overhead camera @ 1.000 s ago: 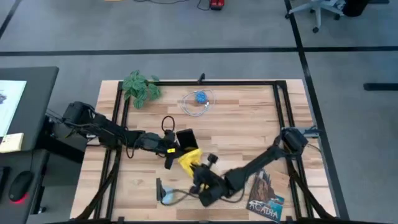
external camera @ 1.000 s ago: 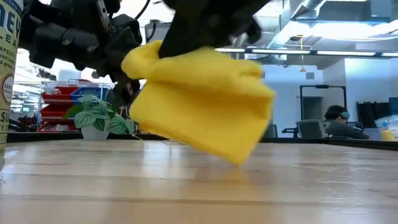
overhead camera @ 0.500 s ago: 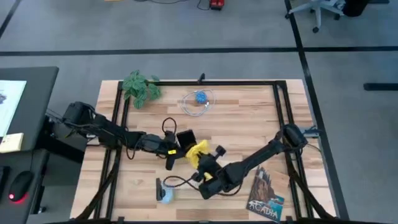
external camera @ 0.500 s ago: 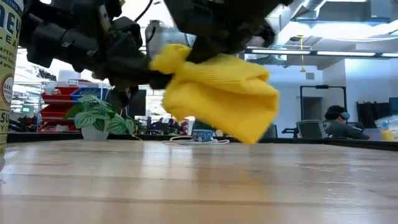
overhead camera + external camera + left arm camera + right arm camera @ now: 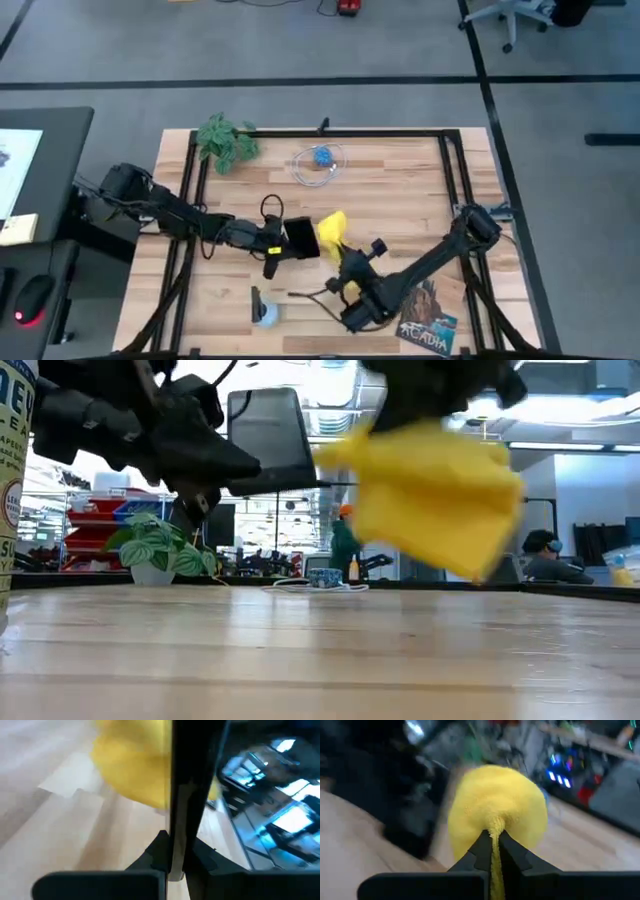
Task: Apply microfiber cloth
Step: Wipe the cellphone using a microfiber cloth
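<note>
while aloft, right pincer [image 5: 492,851] cloth-clamped

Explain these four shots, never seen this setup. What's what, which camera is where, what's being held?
Two robot arms work at a wooden table. One camera looks straight down, one sits at table height, and one rides on each wrist. The left gripper is shut on a black smartphone, held up edge-on. The right gripper is shut on the yellow microfiber cloth, lifted clear of the table beside the phone. On the table: a leafy plant, a blue item with a cable, a book.
</note>
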{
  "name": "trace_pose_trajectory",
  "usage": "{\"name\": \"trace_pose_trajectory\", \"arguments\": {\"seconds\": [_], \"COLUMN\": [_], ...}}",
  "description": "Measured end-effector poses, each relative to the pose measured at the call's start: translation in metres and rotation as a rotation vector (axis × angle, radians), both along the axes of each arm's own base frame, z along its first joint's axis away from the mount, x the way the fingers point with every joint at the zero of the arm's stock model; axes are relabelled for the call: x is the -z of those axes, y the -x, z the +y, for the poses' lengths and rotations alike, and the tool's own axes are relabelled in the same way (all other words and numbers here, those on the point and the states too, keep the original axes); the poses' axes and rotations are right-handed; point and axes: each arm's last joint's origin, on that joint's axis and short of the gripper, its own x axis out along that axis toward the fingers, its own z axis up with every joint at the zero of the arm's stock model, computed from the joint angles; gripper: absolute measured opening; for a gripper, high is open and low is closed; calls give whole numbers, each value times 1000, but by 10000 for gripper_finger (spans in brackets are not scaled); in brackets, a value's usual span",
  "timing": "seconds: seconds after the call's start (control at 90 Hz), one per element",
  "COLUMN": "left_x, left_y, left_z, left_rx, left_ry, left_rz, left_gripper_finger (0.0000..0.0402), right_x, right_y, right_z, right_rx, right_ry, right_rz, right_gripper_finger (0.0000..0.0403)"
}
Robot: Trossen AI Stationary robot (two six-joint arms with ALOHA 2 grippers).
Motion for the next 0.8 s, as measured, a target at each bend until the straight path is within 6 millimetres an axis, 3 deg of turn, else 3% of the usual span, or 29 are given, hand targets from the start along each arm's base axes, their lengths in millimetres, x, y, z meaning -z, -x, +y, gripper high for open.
{"name": "trace_pose_trajectory", "arguments": {"seconds": [0.089,0.167,0.356,0.5,0.633,0.8], "left_x": [-1,-2,-3,-2,-3,-2], "left_y": [0,-1,-1,0,-1,-1], "left_z": [0,0,0,0,0,0], "left_rx": [-1,-6,-13,-20,-22,0], "left_ry": [6,13,25,32,36,38], "left_rz": [-6,-21,-41,-30,-32,-20], "left_gripper_finger": [9,9,9,9,9,9], "right_x": [-8,-9,17,24,27,17], "right_y": [-17,-39,-81,-81,-66,-66], "right_z": [9,6,-19,-24,-25,-24], "right_rx": [-71,-121,-234,-227,-157,-187], "right_ry": [35,60,54,62,82,101], "right_rz": [-2,22,126,179,233,254], "right_gripper_finger": [0,0,0,0,0,0]}}
